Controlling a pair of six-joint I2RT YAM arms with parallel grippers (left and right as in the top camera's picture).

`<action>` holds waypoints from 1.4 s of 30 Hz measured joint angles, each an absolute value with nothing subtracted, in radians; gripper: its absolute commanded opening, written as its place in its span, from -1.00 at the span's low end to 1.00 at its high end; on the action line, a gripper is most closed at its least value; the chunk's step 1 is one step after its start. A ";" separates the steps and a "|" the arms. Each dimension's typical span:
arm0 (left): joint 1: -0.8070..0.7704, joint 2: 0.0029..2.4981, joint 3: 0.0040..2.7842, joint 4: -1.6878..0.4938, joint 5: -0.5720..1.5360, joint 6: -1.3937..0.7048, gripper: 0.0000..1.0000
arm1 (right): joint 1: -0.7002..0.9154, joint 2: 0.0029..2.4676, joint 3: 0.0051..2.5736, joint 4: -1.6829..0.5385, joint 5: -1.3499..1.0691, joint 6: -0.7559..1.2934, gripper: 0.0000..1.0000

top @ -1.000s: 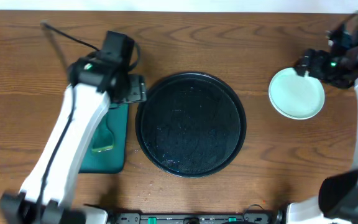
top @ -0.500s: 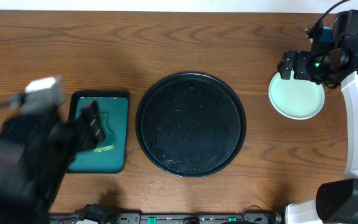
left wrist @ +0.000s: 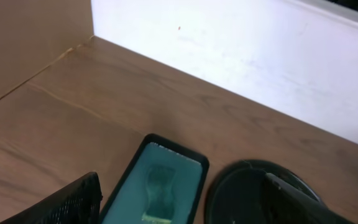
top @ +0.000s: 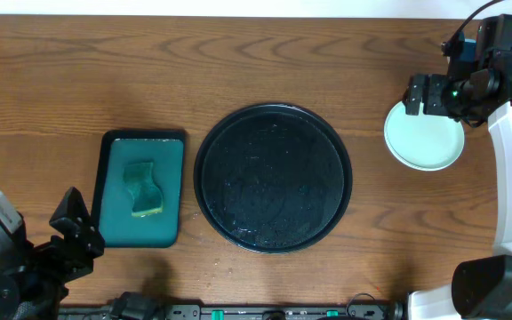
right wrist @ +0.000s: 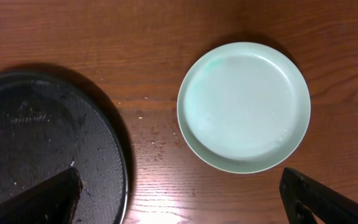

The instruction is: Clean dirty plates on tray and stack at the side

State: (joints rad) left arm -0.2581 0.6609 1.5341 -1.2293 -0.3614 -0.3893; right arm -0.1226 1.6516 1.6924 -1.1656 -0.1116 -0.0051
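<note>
Plates (top: 425,133) sit at frame right, mint one on top, just beside the tray (top: 272,178), and you've got both spread wide: right gripper (top: 419,93) at their upper edge, left gripper (top: 76,233) lower left.

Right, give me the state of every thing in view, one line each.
black tray: no plates on it, surface speckled with wet drops.
mint-green plate: face up on the table beside the black tray, not held; cannot tell whether others lie beneath.
teal tray: flat on the table, holding one thing.
sponge: lying in the teal tray.
left gripper: open, empty.
right gripper: open, empty.
</note>
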 measured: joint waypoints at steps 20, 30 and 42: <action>-0.258 0.661 1.534 -1.231 -0.369 -0.393 0.64 | -0.123 1.652 1.692 -1.166 -0.111 -0.006 0.99; -0.258 0.661 1.527 -1.279 -0.369 -0.355 0.63 | -0.123 1.652 1.692 -1.166 -0.111 -0.005 0.99; -0.258 0.636 1.332 -0.908 -0.372 -0.222 0.63 | -0.123 1.652 1.692 -1.166 -0.110 -0.006 0.98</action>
State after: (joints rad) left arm -0.2581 0.6357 1.3323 -0.9077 -0.3721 -0.2222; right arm -0.1226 1.6516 1.6924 -1.1660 -0.1104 -0.0055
